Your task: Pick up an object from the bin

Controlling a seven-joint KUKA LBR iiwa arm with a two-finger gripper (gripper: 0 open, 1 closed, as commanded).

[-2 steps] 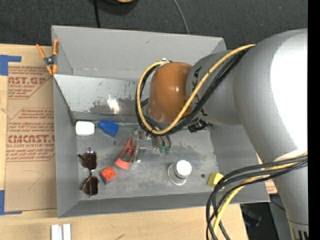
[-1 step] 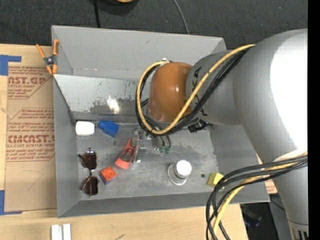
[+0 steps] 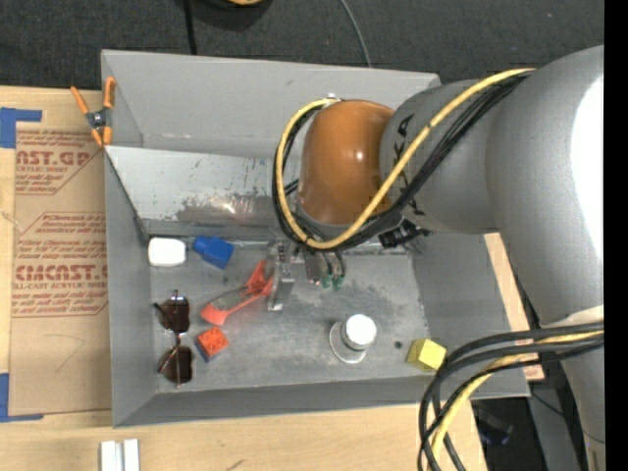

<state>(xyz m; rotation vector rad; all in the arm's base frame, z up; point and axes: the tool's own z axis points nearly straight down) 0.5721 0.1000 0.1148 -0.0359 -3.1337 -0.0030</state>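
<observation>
1. Red plastic lies nearest your gripper [image 3: 280, 292]: a thin scoop [image 3: 238, 300], its flat blade at the lower-left end and its handle running up and to the right. The handle's upper end is just beside the gripper, near the middle of the bin [image 3: 128, 361]
2. You cannot tell from this view how far the gripper is open, nor whether it has hold of anything; the wrist above hides much of it
3. Judge the scoop light and fairly stiff, but thin and lying flat on metal, so it may well slide or pivot when pinched. The handle near its upper end looks the best place to take hold, across its narrow width; the blade seems too broad and too low to catch
4. A blue block [image 3: 213, 251] and a white block [image 3: 167, 253] lie up and to the left, at the foot of the back wall. An orange cube [image 3: 211, 341] sits near the blade, with dark sunglasses [image 3: 175, 340] beside it at the lower left. A white-capped round thing [image 3: 353, 337] and a yellow cube [image 3: 425, 354] lie to the lower right. None touches the scoop, so you have clear room around the handle
5. The bin floor is bare grey metal, scuffed and probably slick. The walls slope inward and the back wall is close behind the gripper, so expect less room there than toward the front
6. The bin stands on a pale wood surface [image 3: 294, 430]
</observation>
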